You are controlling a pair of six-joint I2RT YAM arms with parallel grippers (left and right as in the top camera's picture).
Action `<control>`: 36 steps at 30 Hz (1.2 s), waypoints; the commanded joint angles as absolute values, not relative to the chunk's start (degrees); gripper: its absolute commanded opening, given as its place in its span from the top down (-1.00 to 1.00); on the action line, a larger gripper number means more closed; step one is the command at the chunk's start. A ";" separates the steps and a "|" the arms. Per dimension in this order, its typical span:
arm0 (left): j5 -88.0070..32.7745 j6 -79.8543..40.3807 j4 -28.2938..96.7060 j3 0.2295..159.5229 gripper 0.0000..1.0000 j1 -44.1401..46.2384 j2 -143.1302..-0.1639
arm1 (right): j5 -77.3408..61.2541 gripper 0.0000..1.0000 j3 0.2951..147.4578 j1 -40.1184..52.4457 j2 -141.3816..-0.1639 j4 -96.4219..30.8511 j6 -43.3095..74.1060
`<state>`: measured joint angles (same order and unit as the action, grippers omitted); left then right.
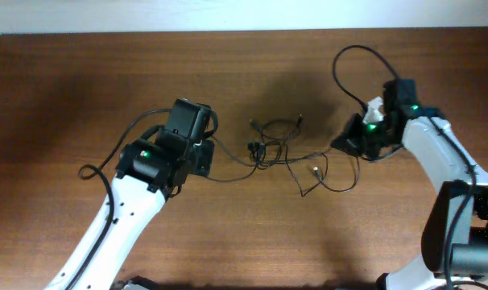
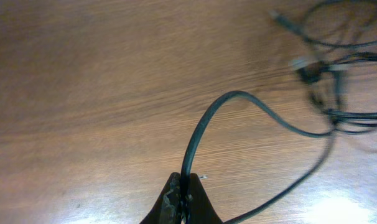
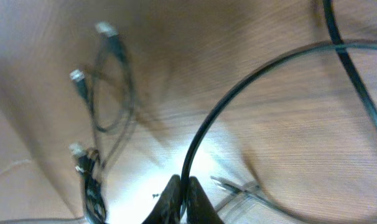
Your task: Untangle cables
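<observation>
Overhead straight down over the table (image 1: 67,97); both wrist views close above the same cables (image 1: 262,151).

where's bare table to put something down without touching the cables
Bare wood: the table's far-left corner beyond the left gripper, and the wide strip nearer the robot than the cables. Crowded: the middle, where they sprawl from the left gripper to the right gripper, each shut on a cable.

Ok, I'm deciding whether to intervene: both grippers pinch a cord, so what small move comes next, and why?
Probably ease the left gripper and right gripper slowly apart: each is shut on a cord, both cords arc slack, and the tangle sits between them on the table.
</observation>
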<state>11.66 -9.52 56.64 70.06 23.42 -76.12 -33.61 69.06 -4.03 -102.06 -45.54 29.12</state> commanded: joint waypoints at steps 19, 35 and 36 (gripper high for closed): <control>3.62 -28.77 60.12 70.11 1.00 -13.52 -83.05 | 19.38 0.92 97.67 -10.57 -101.62 -77.19 23.42; -4.36 -27.92 59.64 68.86 1.00 -23.42 -83.59 | -18.68 0.50 96.88 -13.39 -101.62 -80.44 8.84; -4.34 -27.31 59.44 68.42 0.99 -22.04 -83.64 | -20.82 0.35 96.75 -12.23 -101.62 -80.82 6.81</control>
